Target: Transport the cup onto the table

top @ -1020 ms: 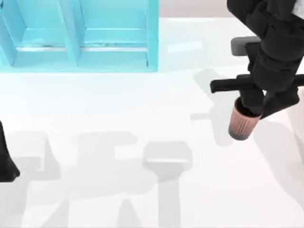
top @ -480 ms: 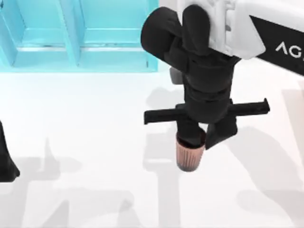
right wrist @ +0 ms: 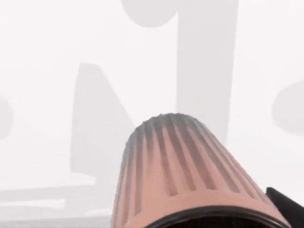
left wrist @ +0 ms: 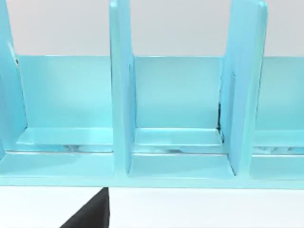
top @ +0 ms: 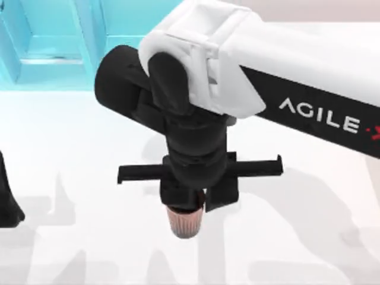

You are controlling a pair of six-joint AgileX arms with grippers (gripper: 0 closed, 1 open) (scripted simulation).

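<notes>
The copper-brown ribbed cup [top: 184,221] hangs under my right gripper [top: 191,205], which is shut on its rim, over the front middle of the white table [top: 309,237]. The right wrist view looks down the cup's ribbed side [right wrist: 180,171] toward the table [right wrist: 47,71] below, with a black finger [right wrist: 287,204] beside the rim. I cannot tell whether the cup touches the table. My left arm [top: 7,199] is parked at the left edge.
The turquoise shelf unit [top: 53,47] stands at the back left, its open compartments [left wrist: 175,109] facing the left wrist camera. My right arm's white link [top: 285,71] stretches from the right across the table. Arm shadows fall on the surface.
My right arm has carried the cup from the right side leftward and toward the front of the table. The left arm has stayed put.
</notes>
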